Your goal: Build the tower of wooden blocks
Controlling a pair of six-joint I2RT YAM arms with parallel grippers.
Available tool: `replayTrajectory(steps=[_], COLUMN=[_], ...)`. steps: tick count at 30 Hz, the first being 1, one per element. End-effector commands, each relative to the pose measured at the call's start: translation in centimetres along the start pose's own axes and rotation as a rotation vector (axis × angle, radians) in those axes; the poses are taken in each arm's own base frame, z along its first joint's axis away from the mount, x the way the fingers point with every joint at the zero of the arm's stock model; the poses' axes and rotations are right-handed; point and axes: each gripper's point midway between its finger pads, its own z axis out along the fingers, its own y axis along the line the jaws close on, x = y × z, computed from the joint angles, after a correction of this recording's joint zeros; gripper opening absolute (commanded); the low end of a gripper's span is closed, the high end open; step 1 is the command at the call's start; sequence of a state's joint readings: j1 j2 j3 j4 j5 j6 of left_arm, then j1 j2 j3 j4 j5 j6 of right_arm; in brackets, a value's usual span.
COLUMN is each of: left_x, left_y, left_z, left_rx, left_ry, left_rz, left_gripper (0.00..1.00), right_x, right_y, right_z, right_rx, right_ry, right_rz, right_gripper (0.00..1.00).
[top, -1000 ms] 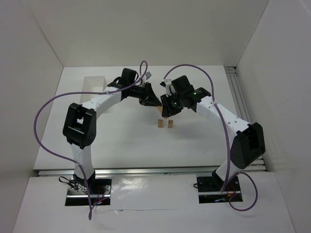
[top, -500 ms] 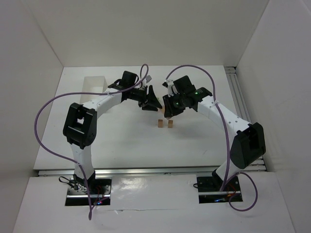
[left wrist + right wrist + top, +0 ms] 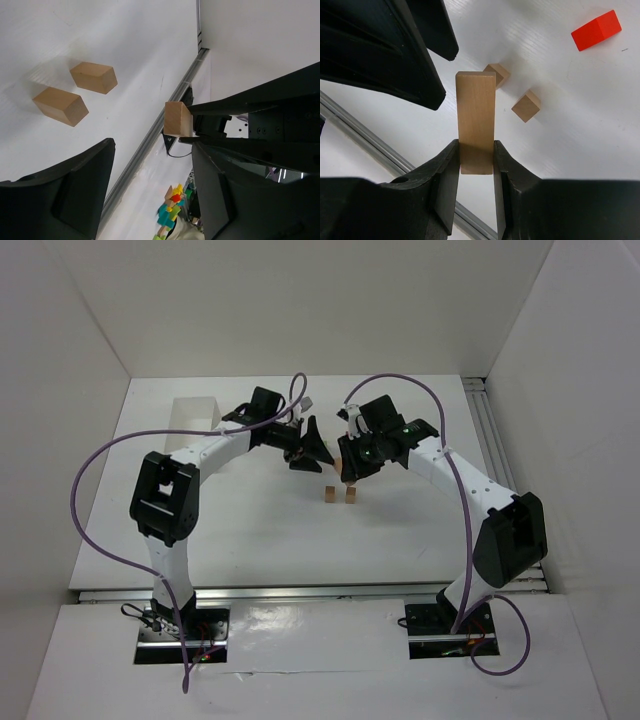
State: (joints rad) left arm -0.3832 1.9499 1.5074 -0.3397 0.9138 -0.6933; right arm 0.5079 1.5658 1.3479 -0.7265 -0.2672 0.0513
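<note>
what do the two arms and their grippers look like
Both the left arm and right arm have white links with bulky black joint housings. A purple cable loops alongside each, and small green lights glow near the right wrist. The left gripper and right gripper are black, each with two broad fingers tapering to the tips.

Bright, even light fills the white table point(image 3: 260, 530). Shadows under the wood blocks point(image 3: 93, 77) are soft and pale. The near shelf point(image 3: 330, 625) shines.
</note>
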Motion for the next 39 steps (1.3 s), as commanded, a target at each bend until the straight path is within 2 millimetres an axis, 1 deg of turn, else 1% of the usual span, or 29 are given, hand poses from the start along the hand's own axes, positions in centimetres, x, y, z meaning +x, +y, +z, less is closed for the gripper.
replayTrajectory(steps=[1, 2, 3, 4, 5, 6, 7, 8, 10, 12, 14, 15, 17, 18, 19, 20, 21, 24, 26, 27, 28, 30, 31, 32, 34, 36, 37, 38, 39], left_x=[-1.0, -1.2, -1.3, -1.4, -1.1, -1.4, -1.5, -1.2, -1.2, -1.4, -1.3, -1.0, -1.2, -1.2, -1.0, -0.9, -0.9, -0.5, -0.1, -0.2, -0.4, -0.6, -0.9, -1.1, -1.5, -1.3, -1.4, -1.2, -0.7], left_y=[-1.1, -1.1, -1.8, -1.6, -1.3, -1.7, -1.5, -1.7, -1.7, -1.8, -1.6, -1.3, -1.7, -1.7, -1.5, -1.6, -1.6, -1.2, -0.6, -0.7, -0.6, -0.7, -0.5, -0.8, -1.1, -1.0, -2.0, -2.3, -1.8], left_z=[0.5, 0.7, 0.9, 1.1, 1.7, 1.7, 1.8, 2.1, 2.1, 2.1, 2.2, 2.3, 2.1, 2.1, 2.2, 2.1, 2.1, 2.1, 2.0, 1.9, 1.4, 1.0, 0.6, 0.1, -0.4, -0.7, -1.3, -1.2, -1.1], left_rx=[0.053, 0.065, 0.072, 0.071, 0.068, 0.073, 0.072, 0.074, 0.074, 0.078, 0.078, 0.074, 0.081, 0.081, 0.078, 0.085, 0.085, 0.073, 0.047, 0.042, 0.031, 0.015, 0.0, -0.01, -0.024, -0.006, 0.01, 0.021, 0.017], left_ry=[0.004, 0.008, 0.009, 0.011, 0.028, 0.021, 0.022, 0.03, 0.03, 0.026, 0.026, 0.031, 0.022, 0.022, 0.026, 0.032, 0.032, 0.032, 0.021, 0.007, -0.027, -0.06, -0.086, -0.133, -0.199, -0.242, -0.271, -0.288, -0.297], left_rz=[0.02, 0.012, 0.029, 0.017, 0.009, 0.02, 0.019, 0.023, 0.023, 0.021, 0.012, 0.003, 0.019, 0.019, 0.012, 0.012, 0.012, 0.002, -0.01, -0.01, -0.012, -0.015, -0.027, -0.027, -0.055, -0.059, -0.05, -0.068, -0.085], left_gripper=[0.74, 0.74, 0.73, 0.73, 0.71, 0.69, 0.67, 0.65, 0.57, 0.52, 0.46, 0.38, 0.27, 0.15, 0.08, 0.02, 0.0, 0.0, 0.0, 0.0, 0.0, 0.0, 0.0, 0.0, 0.0, 0.0, 0.0, 0.0, 0.0], right_x=[-0.8, -0.8, -0.7, -0.7, -0.7, -0.7, -0.7, -0.7, -0.7, -0.7, -0.1, -0.1, -0.1, -0.2, -0.2, -0.2, -0.1, -0.4, -0.5, -0.6, -0.8, -1.8, -1.6, -2.0, -2.3, -2.4, -2.7, -2.6, -2.9], right_y=[0.6, 0.6, 0.9, 0.9, 0.9, 0.9, 0.9, 0.9, 1.1, 1.1, 0.9, 0.9, 0.8, 0.5, 0.6, 0.2, -0.3, -0.7, -0.6, -0.7, -0.7, -0.9, -1.3, -1.6, -1.5, -1.4, -1.1, -0.8, -0.5], right_z=[-1.0, -1.0, -0.9, -0.9, -0.9, -0.9, -0.9, -0.9, -0.9, -0.9, -0.7, -0.7, -0.7, -0.7, -0.7, -0.7, -0.4, -0.4, -0.8, -0.8, -1.3, -2.1, -2.2, -2.6, -3.1, -3.4, -3.4, -3.4, -3.3], right_rx=[-0.021, -0.021, -0.026, -0.026, -0.026, -0.026, -0.026, -0.026, -0.022, -0.022, -0.021, -0.021, -0.012, 0.002, 0.002, 0.023, 0.053, 0.081, 0.08, 0.089, 0.1, 0.126, 0.155, 0.168, 0.176, 0.174, 0.162, 0.146, 0.129], right_ry=[-0.029, -0.029, -0.027, -0.027, -0.027, -0.027, -0.027, -0.027, -0.025, -0.025, -0.008, -0.008, -0.008, -0.009, -0.009, -0.011, -0.006, -0.018, -0.029, -0.031, -0.048, -0.086, -0.08, -0.091, -0.105, -0.116, -0.125, -0.123, -0.131], right_rz=[-0.023, -0.023, -0.03, -0.03, -0.03, -0.03, -0.03, -0.03, -0.037, -0.037, -0.042, -0.042, -0.042, -0.042, -0.033, -0.032, -0.012, 0.012, 0.021, 0.03, 0.038, 0.052, 0.065, 0.093, 0.128, 0.136, 0.151, 0.161, 0.158], right_gripper=[0.21, 0.21, 0.21, 0.21, 0.21, 0.21, 0.21, 0.21, 0.21, 0.21, 0.21, 0.21, 0.21, 0.21, 0.21, 0.24, 0.26, 0.39, 0.58, 0.72, 0.76, 0.85, 0.85, 0.85, 0.85, 0.85, 0.83, 0.83, 0.82])
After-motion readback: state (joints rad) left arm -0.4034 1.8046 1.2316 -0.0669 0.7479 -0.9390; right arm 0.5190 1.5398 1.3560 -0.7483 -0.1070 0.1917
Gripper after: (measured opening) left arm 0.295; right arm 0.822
